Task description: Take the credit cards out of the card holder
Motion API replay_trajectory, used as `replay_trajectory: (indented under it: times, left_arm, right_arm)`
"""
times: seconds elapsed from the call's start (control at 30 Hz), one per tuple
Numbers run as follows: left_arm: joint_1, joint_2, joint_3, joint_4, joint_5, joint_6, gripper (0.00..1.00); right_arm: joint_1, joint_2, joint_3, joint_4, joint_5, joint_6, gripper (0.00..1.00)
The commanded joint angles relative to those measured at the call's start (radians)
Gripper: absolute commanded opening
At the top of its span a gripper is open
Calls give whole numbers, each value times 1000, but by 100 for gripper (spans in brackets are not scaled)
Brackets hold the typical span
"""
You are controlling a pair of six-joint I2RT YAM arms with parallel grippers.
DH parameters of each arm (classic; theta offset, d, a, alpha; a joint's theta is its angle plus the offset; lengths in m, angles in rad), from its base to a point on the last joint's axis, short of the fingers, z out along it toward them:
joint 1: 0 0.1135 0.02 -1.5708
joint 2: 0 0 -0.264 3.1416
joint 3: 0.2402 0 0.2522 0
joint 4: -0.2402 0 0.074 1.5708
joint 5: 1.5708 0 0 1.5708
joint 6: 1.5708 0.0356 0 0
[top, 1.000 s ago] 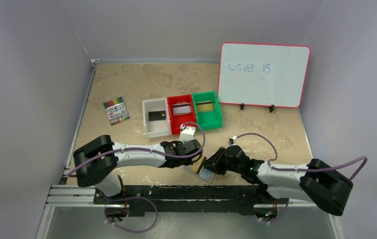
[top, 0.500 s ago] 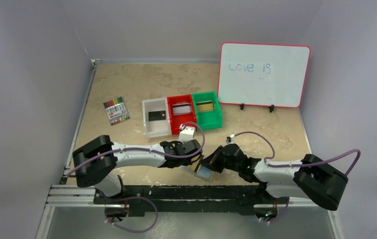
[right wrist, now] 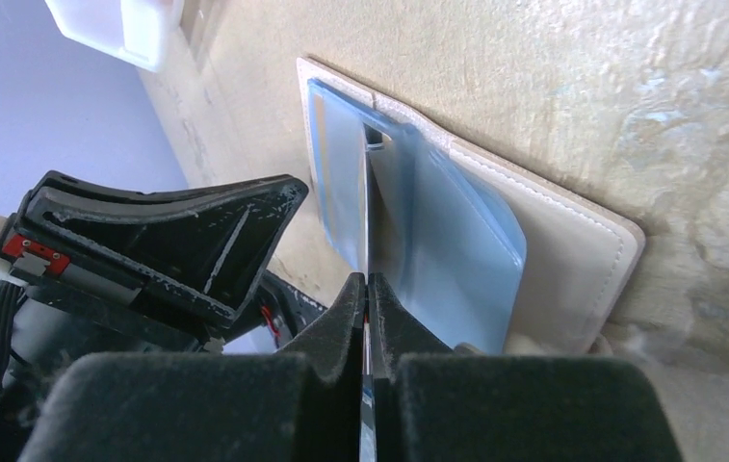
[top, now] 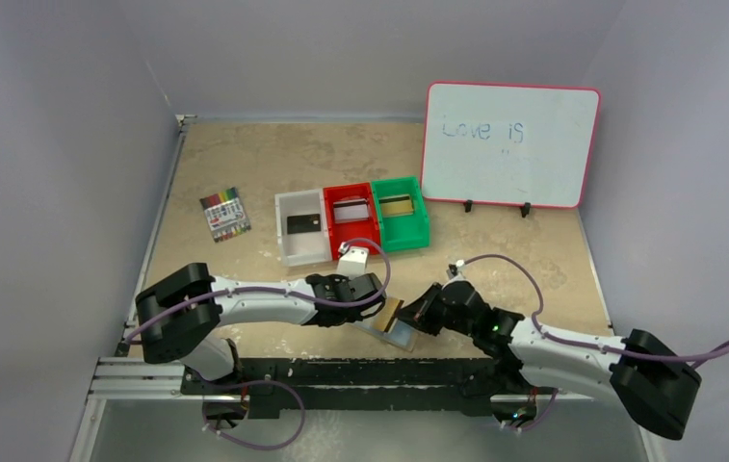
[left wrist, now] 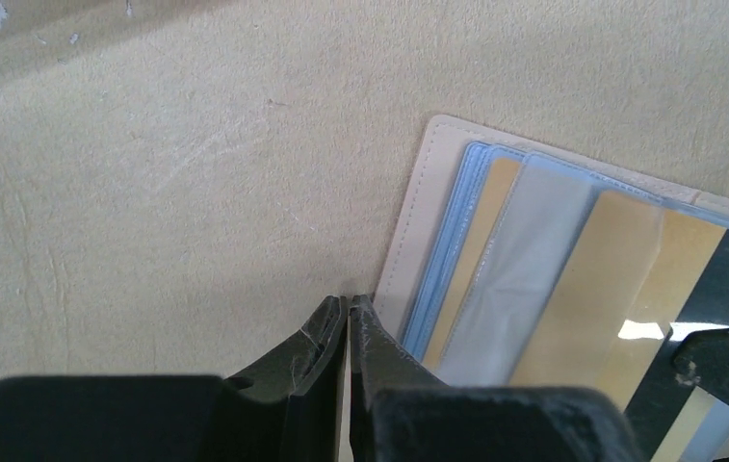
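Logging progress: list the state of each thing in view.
Beige bifold card holder, open on table.
Gold dark-striped credit card, partly out of holder.
Right gripper, shut on that card.
Left gripper, shut, at holder's edge.
White plastic bin, holds black card.
Red plastic bin, holds silver card.
Green plastic bin, holds gold card.

Wear white shells (top: 264, 300) between bulky black joints (top: 172, 313); trail purple cables (top: 500, 260); end in black tapered fingers (left wrist: 312, 346); carry a white block (top: 353, 260) at the left wrist.
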Motion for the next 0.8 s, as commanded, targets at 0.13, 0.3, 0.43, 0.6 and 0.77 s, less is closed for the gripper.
replay_trajectory:
  times: [0.13,0.3,0.43,0.6,0.77]
  left_arm:
    - [-2,-78,3,21,-40,-18,9]
    - [-2,-119,-4,24,-55,-15,13]
    - [-2,-134,-10,35,-50,-14,15]
    - [-2,-152,-16,54,-43,-9,18]
    - [-2,-184,-23,55,-59,-11,22]
  right_arm:
    - [1,-66,-4,-100,56,-20,1]
    - [0,-24,30,-145,50,-43,0]
    - [1,4,42,-84,20,-84,0]
    - [0,63,70,27,-15,-148,1]
    - [-16,208,175,48,-55,-280,0]
